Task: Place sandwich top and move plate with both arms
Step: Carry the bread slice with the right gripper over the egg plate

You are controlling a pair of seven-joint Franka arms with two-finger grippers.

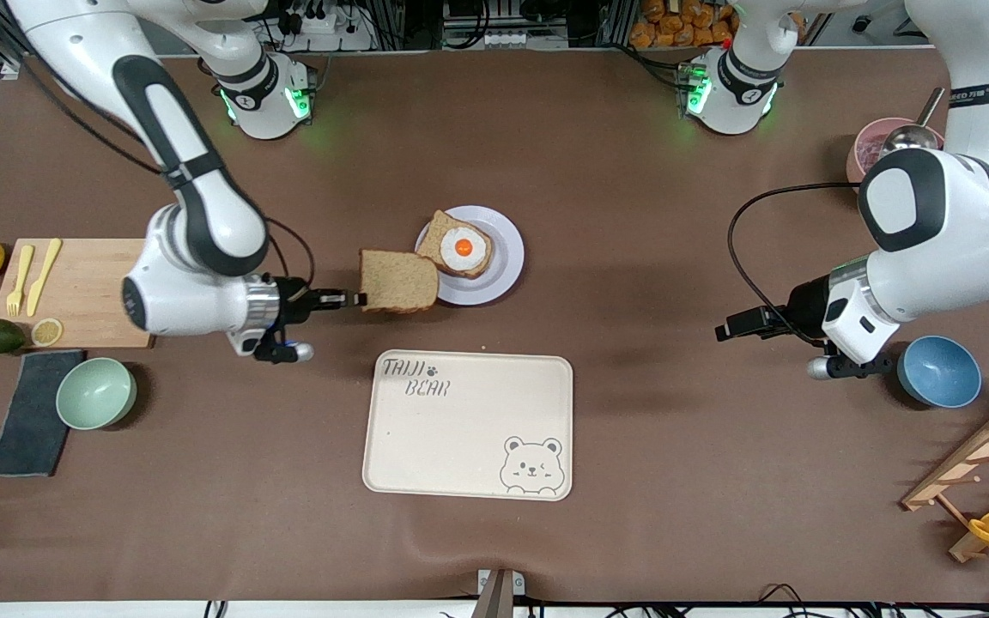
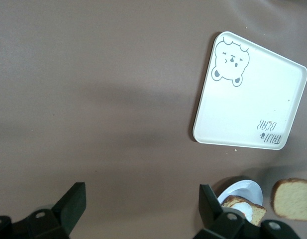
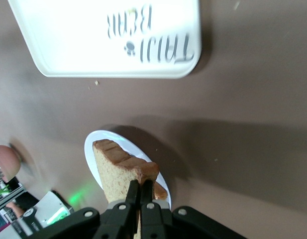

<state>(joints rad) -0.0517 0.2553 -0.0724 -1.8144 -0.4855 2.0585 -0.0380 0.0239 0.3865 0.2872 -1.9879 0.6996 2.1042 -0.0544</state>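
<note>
Gripping plain brown wholemeal bread slice [image 1: 398,281] by its edge, right gripper [image 1: 355,299] pinches tight, slice held flat in air, overlapping rim of round pale lavender-white plate [image 1: 503,266]. You see egg-topped bread slice [image 1: 458,246] on that plate, just past held slice. Cream rectangular bear-printed tray [image 1: 469,425] lies nearer front camera than gripper. Left gripper [image 2: 142,206] waits, fingers spread wide, over bare brown table [image 1: 632,215], blue bowl [image 1: 941,371] close by.
</note>
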